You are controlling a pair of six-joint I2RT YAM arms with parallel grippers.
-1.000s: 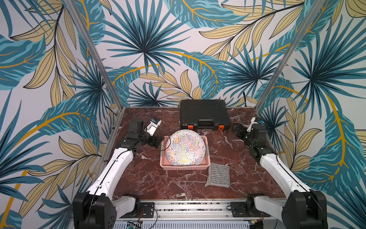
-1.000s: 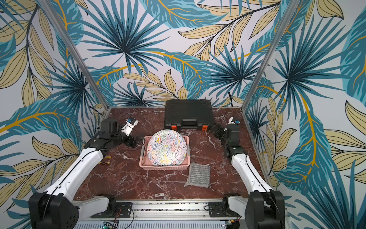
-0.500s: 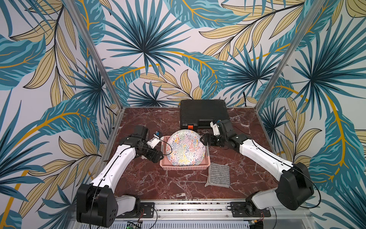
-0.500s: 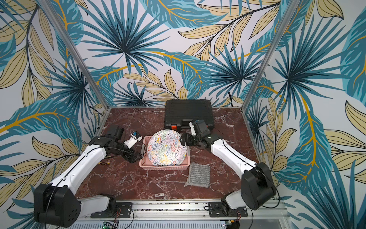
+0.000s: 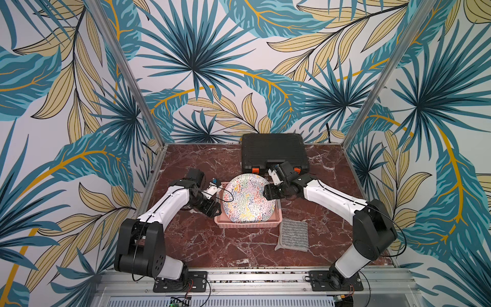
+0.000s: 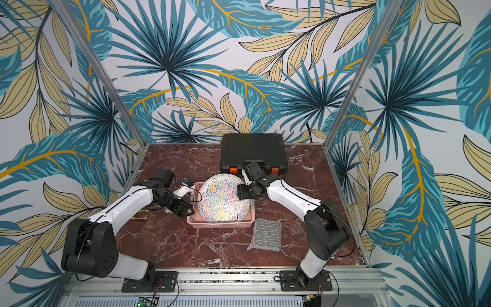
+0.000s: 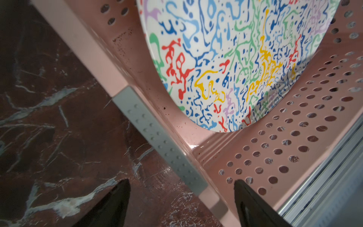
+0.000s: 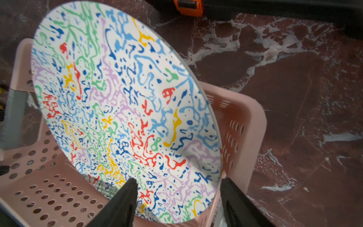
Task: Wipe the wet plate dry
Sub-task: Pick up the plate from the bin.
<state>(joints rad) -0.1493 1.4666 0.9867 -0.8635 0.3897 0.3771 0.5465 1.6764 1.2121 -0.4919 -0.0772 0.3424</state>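
At table centre, plate (image 5: 248,198) leans in basket (image 5: 247,225), unwiped. Right gripper (image 8: 178,182) fingers spread astride its right rim; left gripper (image 7: 181,181) spread over basket's left wall. Cloth (image 5: 293,235) near-right, untouched. All wiping left.

From my station I see wallpaper (image 5: 202,66) on three sides: big teal and tan palm leaves with yellow ribs on a pale ground; two slanting metal posts (image 5: 127,71) mark the back corners in both top views; the desk (image 5: 225,247) is dark red marble with white veins, edged by a thin metal frame; along its near edge runs a silver rail (image 5: 252,276); the light is even and soft, with only faint shadows.
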